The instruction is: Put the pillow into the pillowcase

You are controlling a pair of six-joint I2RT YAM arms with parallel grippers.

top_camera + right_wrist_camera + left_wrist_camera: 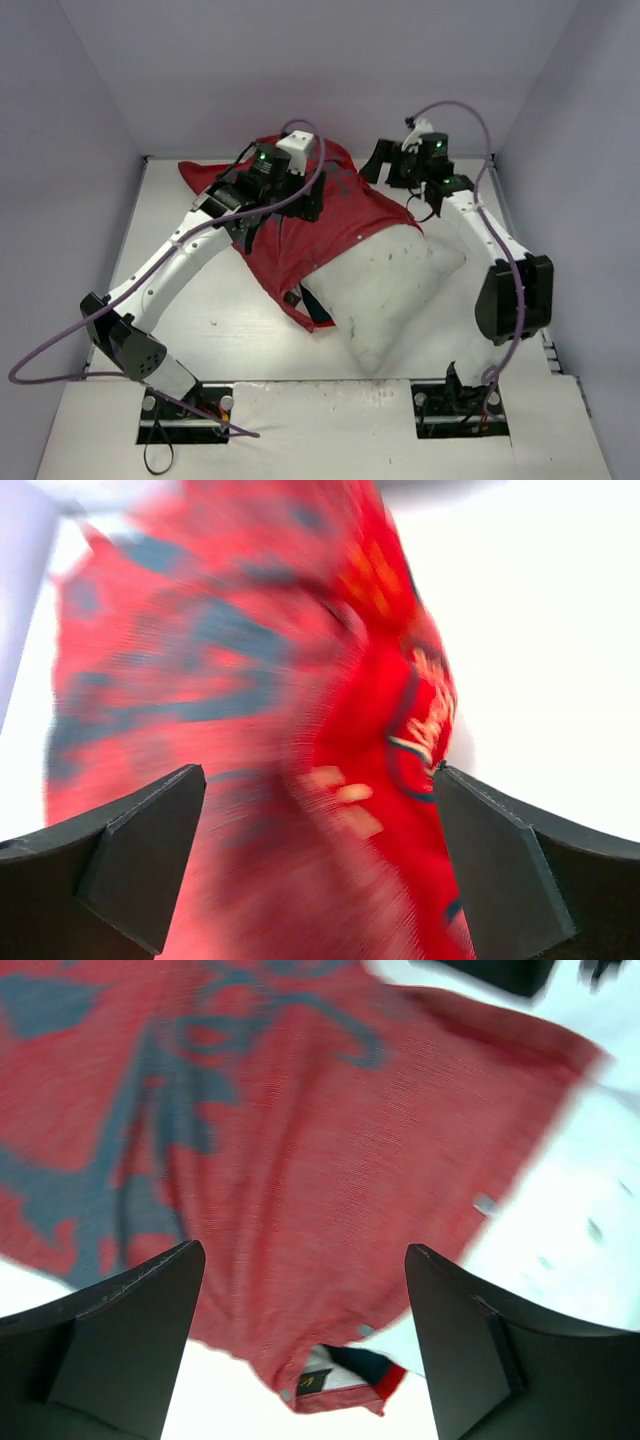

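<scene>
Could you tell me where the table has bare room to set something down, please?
Widest bare patch: the near-left table, between the left arm and the pillow. A narrower strip lies between pillow and right arm. The far middle is crowded by the pillowcase, left claw and right claw.

Both arms reach forward, left claw point(303, 1260) and right claw point(318, 780) spread wide.

Pillow point(400, 290) far end hidden, apparently inside pillowcase point(350, 215) (print blurred).

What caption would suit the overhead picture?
Two robot arms reach toward a red pillowcase that covers the far end of a white pillow.
</scene>
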